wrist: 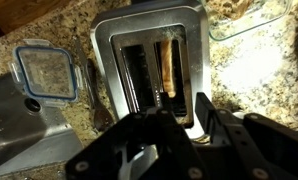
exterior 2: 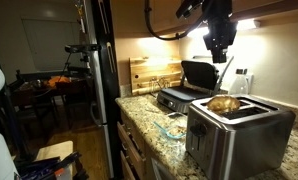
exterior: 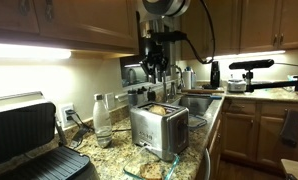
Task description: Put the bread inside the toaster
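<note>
In an exterior view the arm [exterior: 165,6] shows a rounded pale-grey joint shell at twelve o'clock, with darker, blockier black hardware mounted beneath it. In an exterior view a thin black cable [exterior 2: 161,33] loops off the wrist toward nine o'clock. In the wrist view the claw [wrist: 187,112] is matte black throughout. It has two flat, angular fingers [wrist: 206,115] on broad linkage plates, and small pale round pins or screw heads dot the plates along the six o'clock edge.

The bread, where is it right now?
In the wrist view the bread stands on edge in the toaster, in the slot on the picture's right. In both exterior views it pokes up from the toaster's top.
</note>
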`<state>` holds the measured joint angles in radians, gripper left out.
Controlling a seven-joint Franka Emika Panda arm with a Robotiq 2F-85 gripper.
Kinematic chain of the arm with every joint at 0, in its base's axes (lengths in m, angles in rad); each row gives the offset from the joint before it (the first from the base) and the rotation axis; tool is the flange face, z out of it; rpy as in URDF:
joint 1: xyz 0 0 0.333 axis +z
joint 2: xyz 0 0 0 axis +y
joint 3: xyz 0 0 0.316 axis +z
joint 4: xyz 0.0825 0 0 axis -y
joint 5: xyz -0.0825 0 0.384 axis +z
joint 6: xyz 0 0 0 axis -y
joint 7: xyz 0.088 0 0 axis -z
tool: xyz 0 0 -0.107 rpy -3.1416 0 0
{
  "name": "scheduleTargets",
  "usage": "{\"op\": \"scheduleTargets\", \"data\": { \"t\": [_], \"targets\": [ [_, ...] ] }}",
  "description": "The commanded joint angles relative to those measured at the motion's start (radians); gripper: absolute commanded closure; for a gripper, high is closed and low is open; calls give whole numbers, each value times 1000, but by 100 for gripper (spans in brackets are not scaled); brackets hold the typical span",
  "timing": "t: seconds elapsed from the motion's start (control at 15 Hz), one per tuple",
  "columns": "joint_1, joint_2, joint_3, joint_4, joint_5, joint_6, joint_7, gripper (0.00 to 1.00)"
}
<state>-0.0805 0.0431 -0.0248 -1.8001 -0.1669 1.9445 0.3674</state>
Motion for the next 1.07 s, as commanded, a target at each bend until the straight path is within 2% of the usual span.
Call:
{"op": "scheduleTargets", "data": {
  "t": [0.0, 0.27, 0.4, 1.0],
  "targets": [
    [12, 8, -16, 23, -10, -30, 22, 38],
    [14, 1, -17, 19, -11, -29, 26, 12],
    [18, -10, -14, 12, -10, -25, 25, 2],
    [26, -8, -10, 11, 1, -3, 2, 0]
  ]
}}
